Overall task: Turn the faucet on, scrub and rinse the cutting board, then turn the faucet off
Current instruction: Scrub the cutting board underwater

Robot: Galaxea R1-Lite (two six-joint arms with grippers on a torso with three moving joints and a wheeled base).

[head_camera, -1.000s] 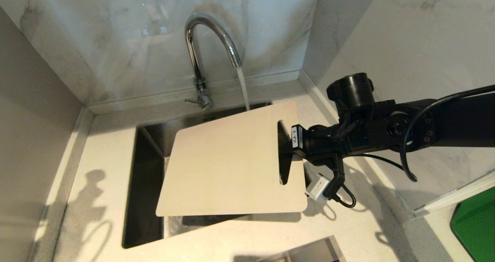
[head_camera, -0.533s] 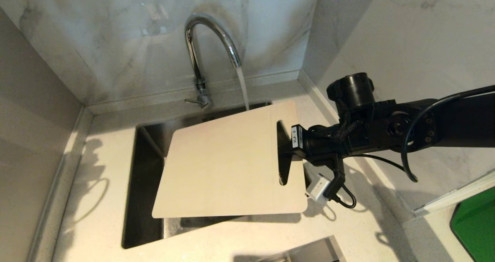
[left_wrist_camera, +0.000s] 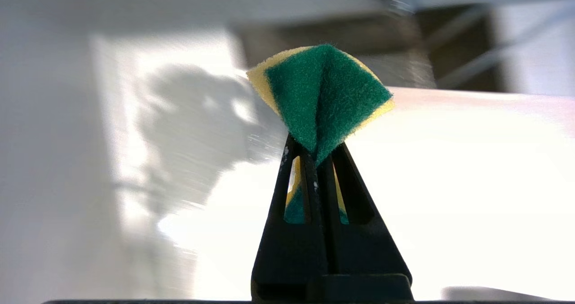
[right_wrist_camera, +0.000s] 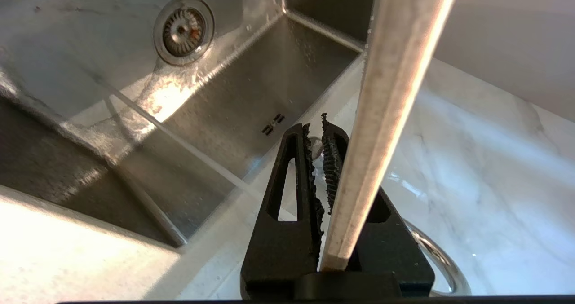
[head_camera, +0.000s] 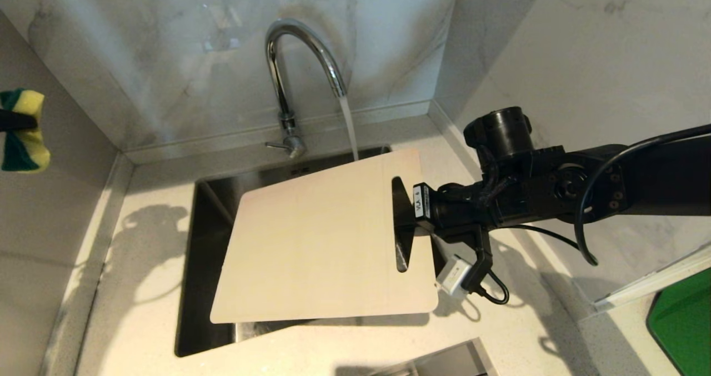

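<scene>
The chrome faucet (head_camera: 289, 59) runs, and its water stream (head_camera: 349, 126) falls just behind the far edge of the cutting board (head_camera: 316, 242). The beige board hangs nearly flat over the sink (head_camera: 203, 265). My right gripper (head_camera: 408, 220) is shut on the strip beside its handle slot. In the right wrist view the board's edge (right_wrist_camera: 395, 93) runs between the fingers of the right gripper (right_wrist_camera: 320, 131). My left gripper (head_camera: 14, 121) is at the far left, above the counter, shut on a green-and-yellow sponge (head_camera: 22, 129). In the left wrist view the left gripper (left_wrist_camera: 314, 149) pinches the folded sponge (left_wrist_camera: 321, 93).
The steel sink has a drain (right_wrist_camera: 183, 29) in its wet floor. Marble walls close in behind and on both sides. A green object (head_camera: 683, 320) lies at the right edge on the counter (head_camera: 139, 309). The faucet lever (head_camera: 278, 144) points left.
The sponge in my left gripper has come into the head view at the far left, and its shadow has grown on the counter. The board's near left corner has dipped slightly.
</scene>
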